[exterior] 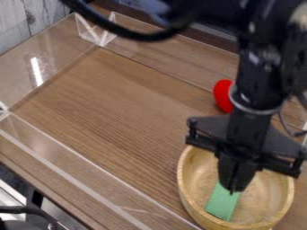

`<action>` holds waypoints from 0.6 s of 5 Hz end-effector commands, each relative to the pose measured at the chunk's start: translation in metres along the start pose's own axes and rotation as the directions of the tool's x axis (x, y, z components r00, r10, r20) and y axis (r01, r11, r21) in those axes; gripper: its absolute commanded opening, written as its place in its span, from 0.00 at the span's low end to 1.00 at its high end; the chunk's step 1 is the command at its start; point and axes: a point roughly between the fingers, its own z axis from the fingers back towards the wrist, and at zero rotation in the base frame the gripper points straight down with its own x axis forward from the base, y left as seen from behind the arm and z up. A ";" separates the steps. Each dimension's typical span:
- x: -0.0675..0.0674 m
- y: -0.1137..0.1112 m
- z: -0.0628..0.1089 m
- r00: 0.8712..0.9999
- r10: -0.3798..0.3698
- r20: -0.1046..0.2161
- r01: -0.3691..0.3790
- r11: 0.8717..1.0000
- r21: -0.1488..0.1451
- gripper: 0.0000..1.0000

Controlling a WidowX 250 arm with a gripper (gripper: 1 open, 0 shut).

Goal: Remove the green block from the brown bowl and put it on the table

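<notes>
Tabletop (108, 108) beneath; green block (222, 202) points lengthwise toward the shut, seemingly empty end effector (229, 187).

Arm (249, 99) is blurry, and its upper part runs out of frame. It covers the bowl's (278, 205) far rim and the green block's (222, 201) upper end. Can't tell if the fingertips touch the block. Red thing (222, 95) is partly behind the arm, too little showing to identify. Black cable (27, 216) is cut off at the left edge.
</notes>
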 end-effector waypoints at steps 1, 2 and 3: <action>0.010 -0.006 -0.004 1.000 -0.009 0.006 0.010 1.000 -0.015 1.00; 0.017 -0.007 -0.010 1.000 -0.008 -0.006 0.008 1.000 -0.009 1.00; 0.016 -0.009 -0.008 1.000 -0.018 -0.008 0.018 1.000 -0.006 0.00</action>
